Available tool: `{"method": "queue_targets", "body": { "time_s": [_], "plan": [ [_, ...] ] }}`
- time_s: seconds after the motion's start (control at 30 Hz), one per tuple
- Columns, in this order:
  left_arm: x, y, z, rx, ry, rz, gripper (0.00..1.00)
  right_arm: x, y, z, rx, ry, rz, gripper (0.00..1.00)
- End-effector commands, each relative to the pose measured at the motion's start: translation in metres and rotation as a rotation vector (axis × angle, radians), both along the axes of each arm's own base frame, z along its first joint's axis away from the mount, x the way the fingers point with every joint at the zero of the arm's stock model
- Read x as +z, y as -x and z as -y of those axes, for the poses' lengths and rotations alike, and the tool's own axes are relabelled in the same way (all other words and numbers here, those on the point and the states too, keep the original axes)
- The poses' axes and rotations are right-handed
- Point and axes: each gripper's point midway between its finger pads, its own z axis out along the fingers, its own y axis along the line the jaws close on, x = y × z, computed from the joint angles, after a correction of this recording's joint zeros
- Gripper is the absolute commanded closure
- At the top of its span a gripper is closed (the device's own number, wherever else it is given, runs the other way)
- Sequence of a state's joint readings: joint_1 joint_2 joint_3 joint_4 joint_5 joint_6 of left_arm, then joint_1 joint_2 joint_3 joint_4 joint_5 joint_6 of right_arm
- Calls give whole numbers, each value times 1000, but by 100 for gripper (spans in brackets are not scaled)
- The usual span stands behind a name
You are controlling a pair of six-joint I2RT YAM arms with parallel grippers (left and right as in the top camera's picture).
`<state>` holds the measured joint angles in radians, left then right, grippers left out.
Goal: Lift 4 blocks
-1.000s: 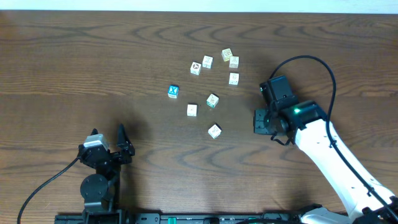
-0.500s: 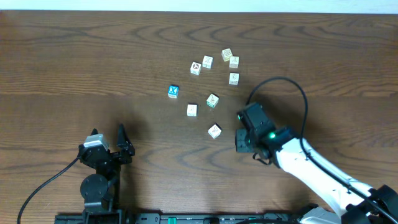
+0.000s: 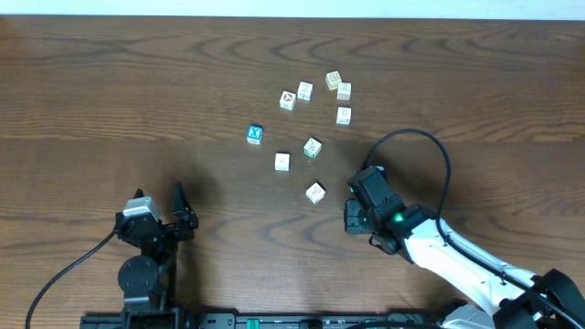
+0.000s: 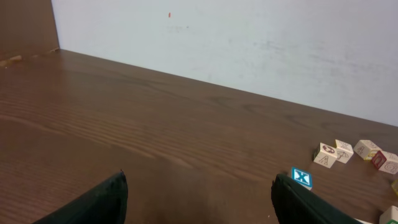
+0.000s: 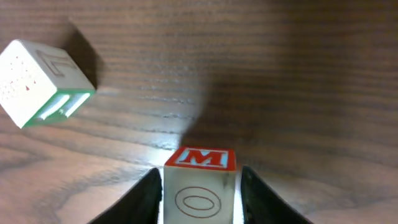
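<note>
The right gripper (image 5: 200, 180) brackets the red-topped M block (image 5: 199, 194) so closely that grasp or release cannot be told, while the left gripper (image 4: 200, 182) idles spread well apart from it; loose jaws could let it slip and knock the green-edged block (image 5: 40, 81) near it.

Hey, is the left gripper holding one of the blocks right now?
No, the left wrist view shows the left gripper open, with nothing between its jaws but the wooden table beyond.
</note>
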<state>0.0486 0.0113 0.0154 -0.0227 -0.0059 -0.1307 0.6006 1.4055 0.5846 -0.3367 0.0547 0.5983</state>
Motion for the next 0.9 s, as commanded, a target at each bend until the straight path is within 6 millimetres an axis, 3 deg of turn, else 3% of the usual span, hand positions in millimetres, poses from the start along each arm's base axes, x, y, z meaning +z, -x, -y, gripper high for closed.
{"method": "queue_targets", "body": {
  "time_s": [0.0,0.43,0.87],
  "plan": [
    [-17,2,-3,20,-2,-59,26,-5,4,0,-26,-5,-11,57],
    [-17,2,-3,20,-2,-59,26,3,-8,-7,-15,-29,38,37],
    [-17,2,-3,20,-2,-59,26,61,-28,-49,454,8,144,12]
  ]
}}
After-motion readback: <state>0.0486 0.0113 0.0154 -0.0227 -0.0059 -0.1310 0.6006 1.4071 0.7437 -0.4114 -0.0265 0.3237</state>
